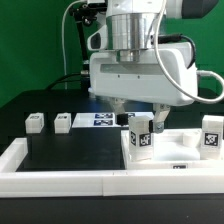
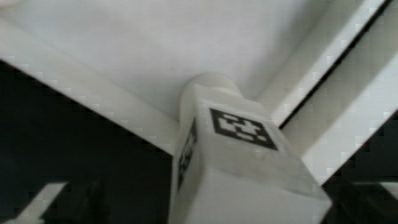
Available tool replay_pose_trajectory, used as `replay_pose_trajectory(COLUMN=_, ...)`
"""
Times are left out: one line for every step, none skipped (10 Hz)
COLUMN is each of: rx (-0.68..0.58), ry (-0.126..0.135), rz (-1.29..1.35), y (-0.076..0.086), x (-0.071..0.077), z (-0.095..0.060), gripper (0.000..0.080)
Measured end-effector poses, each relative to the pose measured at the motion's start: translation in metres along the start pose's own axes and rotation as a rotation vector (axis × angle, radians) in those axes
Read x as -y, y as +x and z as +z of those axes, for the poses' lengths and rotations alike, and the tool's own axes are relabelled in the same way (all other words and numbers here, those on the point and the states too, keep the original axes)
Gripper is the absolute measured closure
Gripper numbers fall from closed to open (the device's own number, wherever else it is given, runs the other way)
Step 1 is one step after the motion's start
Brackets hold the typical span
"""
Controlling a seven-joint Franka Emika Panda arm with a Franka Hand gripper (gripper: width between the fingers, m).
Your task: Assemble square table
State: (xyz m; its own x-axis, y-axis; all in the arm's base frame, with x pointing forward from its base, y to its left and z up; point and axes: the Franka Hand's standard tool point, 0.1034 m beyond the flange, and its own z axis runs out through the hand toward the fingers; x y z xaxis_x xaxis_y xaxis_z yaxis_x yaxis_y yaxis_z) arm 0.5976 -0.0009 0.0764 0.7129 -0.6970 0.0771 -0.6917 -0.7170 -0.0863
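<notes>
The black counter (image 1: 70,150) carries the white square table top (image 1: 180,150) at the exterior view's right, near the marker board (image 1: 100,120). A tagged leg (image 1: 141,140) stands upright at the top's left edge, between the spread jaws, unpinched. A second leg (image 1: 211,136) stands farther right. A third leg (image 1: 63,121) and a fourth leg (image 1: 35,122) sit close together at the left.

No words, brands or numbers I can read anywhere. Only black-and-white square tags: coded patterns, no characters. One tag (image 2: 242,127) sits sharp on the upright leg (image 2: 228,185) below my wrist camera. In the exterior view that leg's front shows one too, and so does the second leg (image 1: 211,136) at that view's right. Several are on the marker board (image 1: 100,120). The small legs (image 1: 35,122) (image 1: 63,122) have dark marks too small to tell.
</notes>
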Motion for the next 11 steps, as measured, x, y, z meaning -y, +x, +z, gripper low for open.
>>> replay_pose_trajectory(rx=0.0, ry=0.0, rz=-0.086, y=0.0003, x=-0.0001, z=-0.0001, gripper=0.015)
replay_pose_trajectory(rx=0.001, ry=0.0, rz=-0.147, y=-0.0008, x=0.0009, z=0.0, gripper=0.015)
replay_pose_trajectory(rx=0.002, ry=0.001, rz=-0.232, y=-0.0021, x=0.0021, z=0.0002, gripper=0.015)
replay_pose_trajectory(rx=0.002, ry=0.001, rz=-0.294, y=-0.003, x=0.0029, z=0.0003, gripper=0.015)
replay_pose_trajectory(rx=0.003, ry=0.002, rz=-0.355, y=-0.0044, x=0.0042, z=0.0005, gripper=0.015)
replay_pose_trajectory(rx=0.004, ry=0.003, rz=-0.396, y=-0.0056, x=0.0053, z=0.0006, gripper=0.015)
replay_pose_trajectory(rx=0.005, ry=0.003, rz=-0.479, y=-0.0065, x=0.0063, z=0.0007, gripper=0.015)
replay_pose_trajectory(rx=0.004, ry=0.003, rz=-0.541, y=-0.0068, x=0.0069, z=0.0006, gripper=0.015)
replay_pose_trajectory(rx=0.004, ry=0.002, rz=-0.578, y=-0.0069, x=0.007, z=0.0006, gripper=0.015)
replay_pose_trajectory(rx=0.002, ry=-0.006, rz=-0.673, y=-0.0069, x=0.0071, z=0.0006, gripper=0.015)
replay_pose_trajectory(rx=0.0, ry=-0.013, rz=-0.744, y=-0.0069, x=0.007, z=0.0006, gripper=0.015)
